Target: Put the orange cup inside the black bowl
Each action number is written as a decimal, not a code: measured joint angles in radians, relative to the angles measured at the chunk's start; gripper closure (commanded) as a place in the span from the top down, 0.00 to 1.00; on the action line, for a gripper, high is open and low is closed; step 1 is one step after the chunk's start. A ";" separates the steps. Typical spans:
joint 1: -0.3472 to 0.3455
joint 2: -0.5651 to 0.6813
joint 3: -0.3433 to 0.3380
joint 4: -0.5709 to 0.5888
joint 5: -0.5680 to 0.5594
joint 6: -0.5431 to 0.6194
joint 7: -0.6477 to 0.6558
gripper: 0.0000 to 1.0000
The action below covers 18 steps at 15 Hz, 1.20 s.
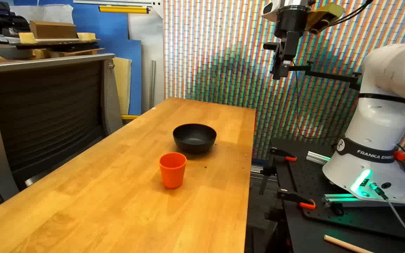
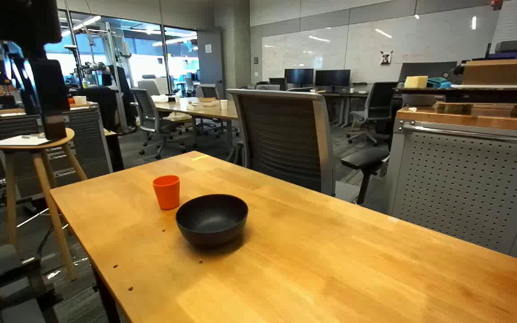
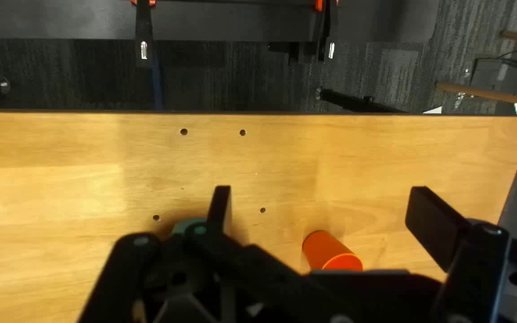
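Observation:
The orange cup (image 1: 172, 172) stands upright on the wooden table, beside the black bowl (image 1: 194, 138) and apart from it. Both also show in an exterior view, the cup (image 2: 167, 193) behind and left of the bowl (image 2: 212, 220). The bowl is upright and its visible inside holds nothing. My gripper (image 1: 280, 75) is high above the table on the robot's side, away from both things. In the wrist view the gripper (image 3: 321, 188) has its fingers wide apart with nothing held. The cup (image 3: 328, 251) shows below between them, partly hidden. The bowl is almost wholly hidden behind the gripper.
The table (image 1: 125, 196) has a long edge facing the robot base (image 1: 367, 168), with a gap to the black mount (image 1: 329, 225) and its clamps. A chair (image 2: 285, 139) stands at the far long side. A stool (image 2: 43, 146) stands beyond a table end.

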 measured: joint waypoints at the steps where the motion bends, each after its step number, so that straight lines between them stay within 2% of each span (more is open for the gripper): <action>1: 0.000 0.000 0.000 0.000 0.000 0.000 0.000 1.00; 6: 0.000 0.005 0.004 0.002 0.000 0.001 0.002 1.00; 8: 0.000 0.039 0.027 0.011 0.000 0.036 0.035 1.00; 13: 0.042 0.302 0.182 0.070 0.000 0.267 0.153 1.00; 18: 0.082 0.607 0.289 0.215 -0.008 0.365 0.197 1.00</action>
